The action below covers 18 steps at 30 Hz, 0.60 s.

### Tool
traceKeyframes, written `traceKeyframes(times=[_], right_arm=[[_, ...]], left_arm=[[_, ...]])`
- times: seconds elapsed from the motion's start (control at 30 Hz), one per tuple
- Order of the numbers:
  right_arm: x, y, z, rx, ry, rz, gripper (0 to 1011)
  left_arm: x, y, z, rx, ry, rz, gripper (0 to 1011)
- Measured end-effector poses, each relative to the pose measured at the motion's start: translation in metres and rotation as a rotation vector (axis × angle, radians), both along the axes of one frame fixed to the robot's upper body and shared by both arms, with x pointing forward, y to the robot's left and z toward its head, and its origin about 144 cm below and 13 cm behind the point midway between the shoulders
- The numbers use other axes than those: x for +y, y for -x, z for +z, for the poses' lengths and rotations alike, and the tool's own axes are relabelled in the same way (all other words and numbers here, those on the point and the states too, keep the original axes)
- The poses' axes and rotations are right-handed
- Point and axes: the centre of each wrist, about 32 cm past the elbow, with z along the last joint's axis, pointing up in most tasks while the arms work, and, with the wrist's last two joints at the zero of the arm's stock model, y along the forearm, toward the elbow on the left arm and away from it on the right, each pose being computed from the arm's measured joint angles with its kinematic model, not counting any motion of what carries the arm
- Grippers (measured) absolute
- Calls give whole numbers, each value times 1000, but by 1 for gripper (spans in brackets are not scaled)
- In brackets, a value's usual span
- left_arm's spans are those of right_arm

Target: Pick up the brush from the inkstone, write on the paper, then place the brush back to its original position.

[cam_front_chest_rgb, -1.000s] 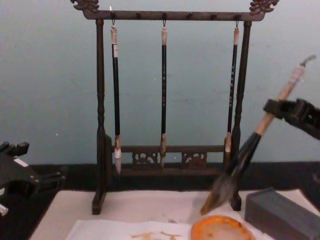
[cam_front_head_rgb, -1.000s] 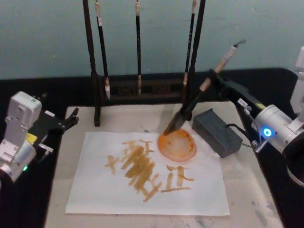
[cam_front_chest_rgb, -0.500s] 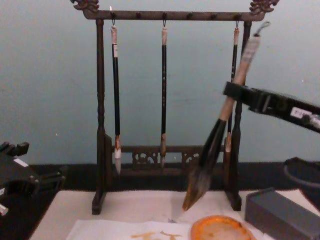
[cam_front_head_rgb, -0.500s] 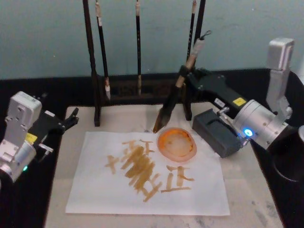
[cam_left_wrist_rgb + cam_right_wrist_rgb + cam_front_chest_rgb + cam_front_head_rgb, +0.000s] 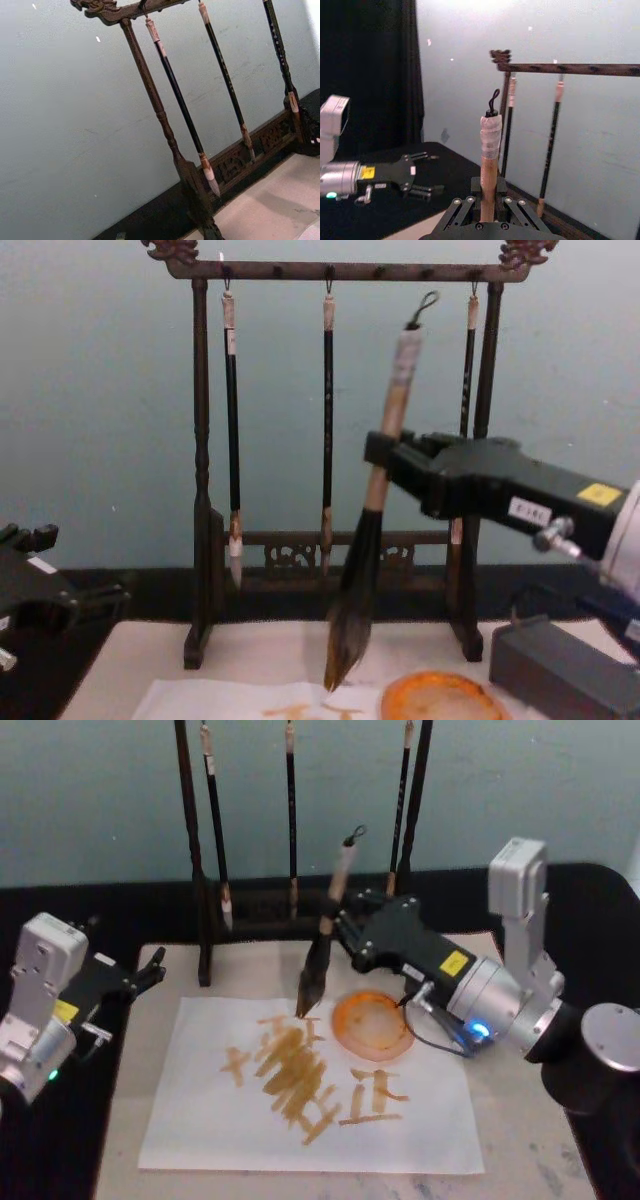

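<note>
Gripping the brush (image 5: 322, 945) partway up its tan handle, the R gripper (image 5: 340, 925) sits centre-frame in the head view, fingers pinched on the shaft. In the R wrist view the handle (image 5: 489, 165) stands up between the closed jaws, w/ the cord loop on top. The brush is nearly upright, its top leaning slightly right. The bristle tip is at the upper edge of the paper (image 5: 410, 1130), right by the topmost orange strokes; can't tell if it touches. Vs 0.5 s ago, the brush has shifted left in the frame, off the upper-left rim of the orange dish (image 5: 373, 1024) and onto the sheet, and it stands straighter. 1 s ago its tip was at the dish rim and it was tilted hard to the right. In the chest view the brush (image 5: 365, 540) hangs in front of the wooden rack (image 5: 200, 440), between the middle and right thin brushes, held by the R gripper (image 5: 378, 450), tip low centre beside the dish (image 5: 435, 700). The grey block (image 5: 560, 670) is at lower right. In the head view the R arm now covers the block, which was plain before. The L gripper (image 5: 150, 970) is parked at mid-left, off the beige mat (image 5: 520, 1120), fingers spread, holding nothing, same spot as before.
</note>
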Motion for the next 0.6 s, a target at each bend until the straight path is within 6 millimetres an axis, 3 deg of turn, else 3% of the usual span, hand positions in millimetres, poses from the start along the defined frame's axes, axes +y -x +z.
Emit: traceKeyframes(times=[0.6], right_arm=[[18,0,-16,-77,99,81,176]], left_arm=[[0,0,0,0,0,0,1010]])
